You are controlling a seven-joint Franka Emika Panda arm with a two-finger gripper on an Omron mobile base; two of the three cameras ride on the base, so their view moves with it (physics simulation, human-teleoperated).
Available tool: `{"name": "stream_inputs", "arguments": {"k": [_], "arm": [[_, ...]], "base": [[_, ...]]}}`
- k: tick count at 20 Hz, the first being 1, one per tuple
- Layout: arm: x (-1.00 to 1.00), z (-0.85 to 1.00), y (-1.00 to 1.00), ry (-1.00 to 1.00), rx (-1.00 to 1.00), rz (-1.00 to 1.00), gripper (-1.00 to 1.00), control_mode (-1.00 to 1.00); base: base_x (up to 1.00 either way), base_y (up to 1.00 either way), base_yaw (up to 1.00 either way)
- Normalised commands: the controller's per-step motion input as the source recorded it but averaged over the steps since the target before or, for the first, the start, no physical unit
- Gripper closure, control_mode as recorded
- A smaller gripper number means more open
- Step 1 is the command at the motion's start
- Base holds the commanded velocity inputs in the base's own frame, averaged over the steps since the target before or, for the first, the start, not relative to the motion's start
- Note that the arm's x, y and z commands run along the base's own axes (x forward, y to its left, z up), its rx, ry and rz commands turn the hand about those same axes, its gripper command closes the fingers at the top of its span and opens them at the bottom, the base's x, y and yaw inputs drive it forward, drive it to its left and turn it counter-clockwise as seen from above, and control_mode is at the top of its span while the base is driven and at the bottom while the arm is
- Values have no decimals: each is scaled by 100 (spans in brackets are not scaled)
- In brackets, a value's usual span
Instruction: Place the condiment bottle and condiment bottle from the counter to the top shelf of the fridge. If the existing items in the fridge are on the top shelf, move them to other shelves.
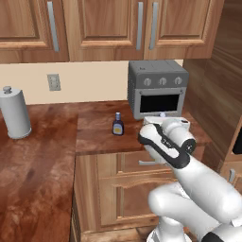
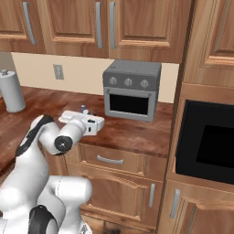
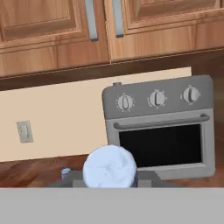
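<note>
— Textures first?

— Counter (image 1: 45, 160) is glossy reddish-brown wood grain. Ahead of the claw (image 3: 109, 180) and a little to its right stands a boxy matte grey toaster oven (image 3: 162, 127) with three round dials, a bar handle and a dark glass door.

— And the claw?

— Held well apart, pinching a pale round lump (image 3: 109, 165). The lump covers most of the tips, and I can't tell whether it is a bottle.

— Where is the condiment bottle (image 1: 117, 124)?

— Upright on the counter, left of the claw and apart from it: dark, narrow neck, pale label. The writing is too small to read.

— Anything else?

— Far to the claw's left stands a smooth white paper towel roll (image 1: 14, 113). A beige wall outlet (image 3: 24, 131) is ahead and to the left. The dials carry no legible markings.
</note>
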Motion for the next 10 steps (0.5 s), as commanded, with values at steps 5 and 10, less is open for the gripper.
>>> {"name": "stream_inputs", "arguments": {"k": [5, 10], "arm": [[-71, 100, 0, 19, 0, -3, 100, -100], [-74, 100, -5, 31, 0, 0, 100, -100]], "base": [[0, 0, 0], [0, 0, 0]]}}
